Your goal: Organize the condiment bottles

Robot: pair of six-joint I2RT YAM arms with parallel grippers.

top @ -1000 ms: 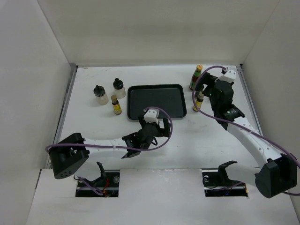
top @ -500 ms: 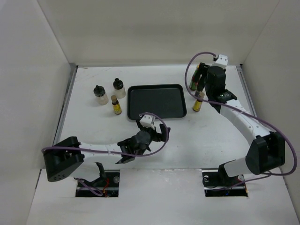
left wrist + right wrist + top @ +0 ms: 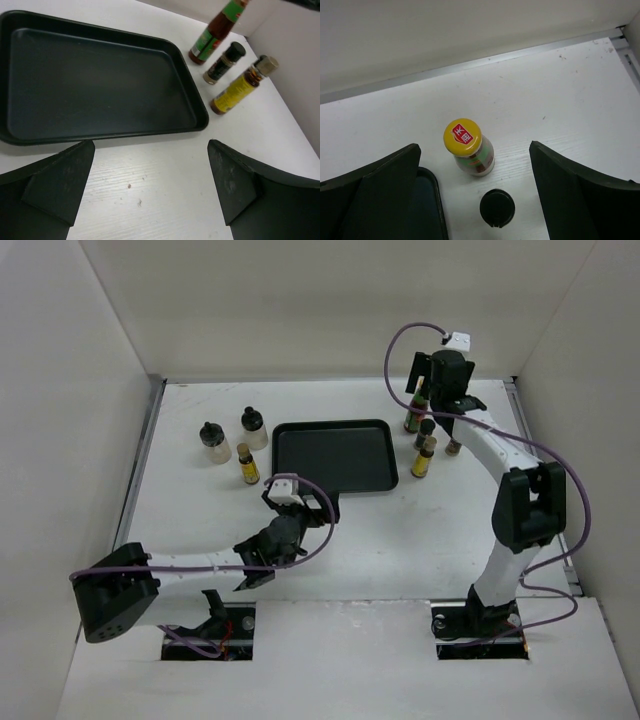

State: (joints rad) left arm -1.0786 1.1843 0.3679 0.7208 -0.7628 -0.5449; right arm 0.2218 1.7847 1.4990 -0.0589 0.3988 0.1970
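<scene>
Three bottles stand left of the black tray [image 3: 340,455]: one squat whitish bottle [image 3: 214,444], a second squat bottle [image 3: 254,428] and a slim yellow-labelled bottle [image 3: 247,466]. The left gripper [image 3: 150,160], jaws spread and empty, has shifted left along the tray's near edge. Right of the tray, the red bottle [image 3: 468,147], a black-capped bottle [image 3: 497,207] and another yellow-labelled bottle [image 3: 423,461] cluster together. The right gripper [image 3: 440,395], spread wide, has swung away from that slim one and hovers above the red bottle's yellow cap, likely its next pick. The tray holds nothing yet.
</scene>
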